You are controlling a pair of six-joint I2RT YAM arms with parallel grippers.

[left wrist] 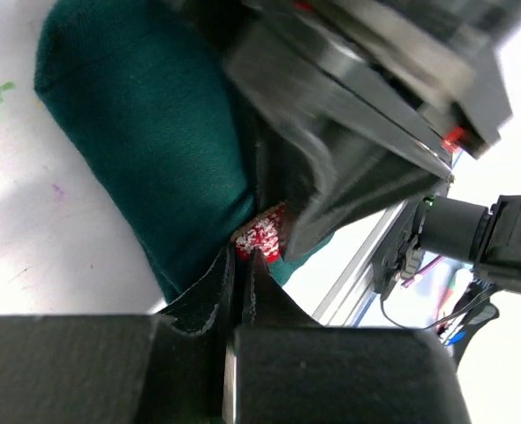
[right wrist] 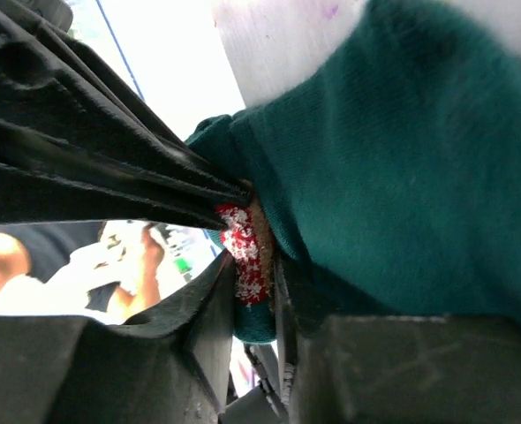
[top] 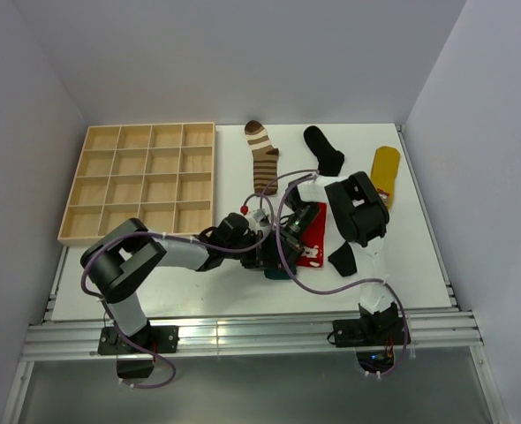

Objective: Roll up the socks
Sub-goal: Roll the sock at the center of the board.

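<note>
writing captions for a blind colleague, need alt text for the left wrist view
The left fingers pinch a dark teal sock, lying on a white table, at its red-and-white patch. The right arm's fingers, blurred, meet the same spot from the upper right.

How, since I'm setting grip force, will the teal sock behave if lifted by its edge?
Probably floppy: the teal sock folds softly where the left fingers and right fingers pinch its edge, so the free part would likely sag. It seems light, and its knit looks grippy rather than slippery. Lying flat, it shouldn't roll.
</note>
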